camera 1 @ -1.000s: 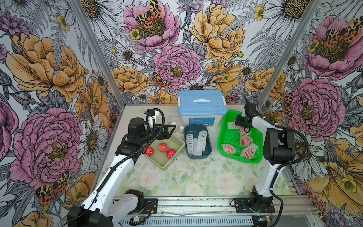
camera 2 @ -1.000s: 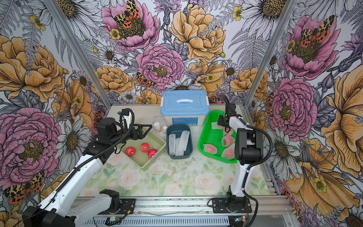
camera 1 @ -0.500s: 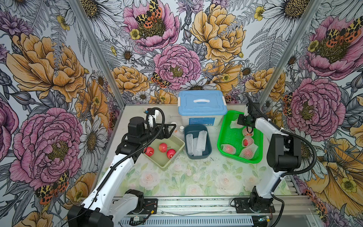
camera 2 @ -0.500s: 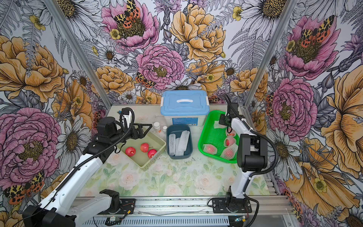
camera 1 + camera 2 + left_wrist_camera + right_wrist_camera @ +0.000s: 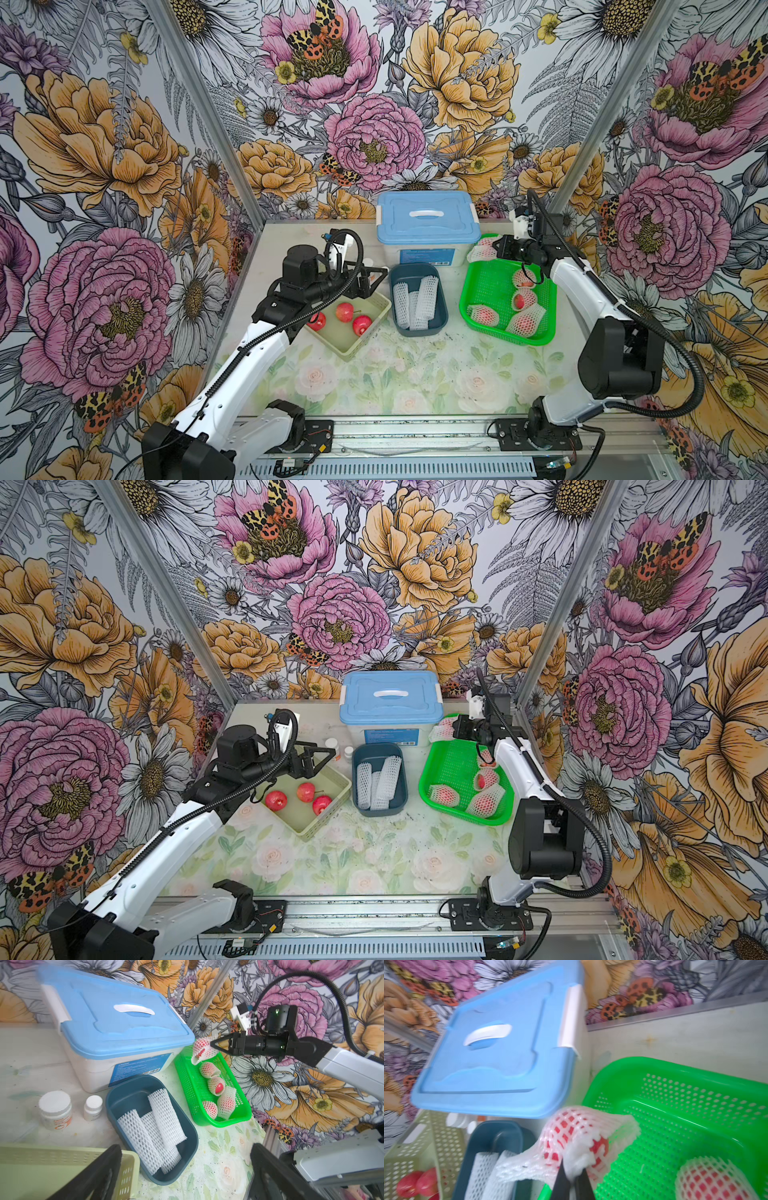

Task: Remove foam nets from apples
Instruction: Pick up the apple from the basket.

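My right gripper (image 5: 572, 1169) is shut on the frilly end of a foam net (image 5: 577, 1159) with an apple (image 5: 600, 1147) still inside. It holds this above the far left corner of the green basket (image 5: 507, 338), and both top views show the netted apple (image 5: 482, 249) (image 5: 442, 729). Several more netted apples (image 5: 525, 322) lie in the basket. Three bare apples (image 5: 345, 311) sit in the pale green tray (image 5: 353, 353). Empty foam nets (image 5: 415, 301) lie in the blue-grey bin (image 5: 419, 330). My left gripper (image 5: 187, 1159) hangs open and empty over the tray's far corner.
A blue-lidded storage box (image 5: 428, 220) stands at the back, close behind the bin and beside the basket. Two white pill bottles (image 5: 55, 1109) (image 5: 93, 1106) stand between the box and the tray. Floral walls enclose the table on three sides.
The right gripper has shut on the net's end, and the right arm's elbow has swung out to the right. The left arm has moved only slightly.
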You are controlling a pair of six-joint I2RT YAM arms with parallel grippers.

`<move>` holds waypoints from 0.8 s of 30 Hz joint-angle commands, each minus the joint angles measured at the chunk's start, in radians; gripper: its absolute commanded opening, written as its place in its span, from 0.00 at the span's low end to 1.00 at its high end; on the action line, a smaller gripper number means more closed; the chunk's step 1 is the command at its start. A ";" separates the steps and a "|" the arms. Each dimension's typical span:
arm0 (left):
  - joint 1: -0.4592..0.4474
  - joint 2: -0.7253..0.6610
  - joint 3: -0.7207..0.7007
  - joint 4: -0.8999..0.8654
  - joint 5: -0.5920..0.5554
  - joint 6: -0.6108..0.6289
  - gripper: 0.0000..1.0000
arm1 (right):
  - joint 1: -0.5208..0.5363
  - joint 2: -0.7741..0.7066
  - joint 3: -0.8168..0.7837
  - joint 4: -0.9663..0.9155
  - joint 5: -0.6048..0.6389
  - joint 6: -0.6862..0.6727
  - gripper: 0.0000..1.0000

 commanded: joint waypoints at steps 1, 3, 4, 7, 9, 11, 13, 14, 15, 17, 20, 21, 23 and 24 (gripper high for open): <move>-0.062 0.014 0.039 0.026 0.061 0.067 0.99 | 0.050 -0.103 -0.027 0.026 -0.231 -0.037 0.00; -0.107 0.018 0.047 0.026 0.051 0.084 0.99 | 0.092 -0.156 -0.040 0.027 -0.296 -0.047 0.00; -0.134 0.021 0.052 0.026 0.036 0.093 0.99 | 0.127 -0.184 -0.048 0.026 -0.322 -0.055 0.00; -0.207 0.032 0.071 0.026 -0.051 0.112 0.99 | 0.233 -0.256 -0.072 0.025 -0.386 -0.103 0.00; -0.213 0.057 0.089 0.025 -0.027 0.095 0.99 | 0.299 -0.304 -0.098 0.024 -0.405 -0.156 0.00; -0.204 0.073 0.103 0.044 0.087 0.069 0.99 | 0.357 -0.350 -0.122 0.024 -0.352 -0.204 0.00; -0.211 0.081 0.117 0.050 0.191 0.057 0.99 | 0.395 -0.385 -0.139 0.025 -0.292 -0.241 0.00; -0.212 0.087 0.135 0.021 0.211 0.057 0.99 | 0.413 -0.404 -0.149 0.025 -0.260 -0.265 0.00; -0.209 0.096 0.155 -0.017 0.221 0.059 0.99 | 0.430 -0.424 -0.159 0.026 -0.232 -0.288 0.00; -0.204 0.115 0.181 -0.076 0.231 0.065 0.99 | 0.460 -0.460 -0.174 0.033 -0.199 -0.322 0.00; -0.213 0.116 0.175 -0.087 0.232 0.068 0.99 | 0.511 -0.496 -0.183 0.050 -0.148 -0.357 0.00; -0.226 0.118 0.178 -0.088 0.235 0.071 0.99 | 0.533 -0.504 -0.185 0.053 -0.113 -0.370 0.00; -0.245 0.125 0.183 -0.087 0.242 0.077 0.99 | 0.584 -0.520 -0.190 0.066 -0.034 -0.392 0.00; -0.256 0.132 0.188 -0.087 0.243 0.080 0.99 | 0.606 -0.529 -0.196 0.079 -0.001 -0.400 0.00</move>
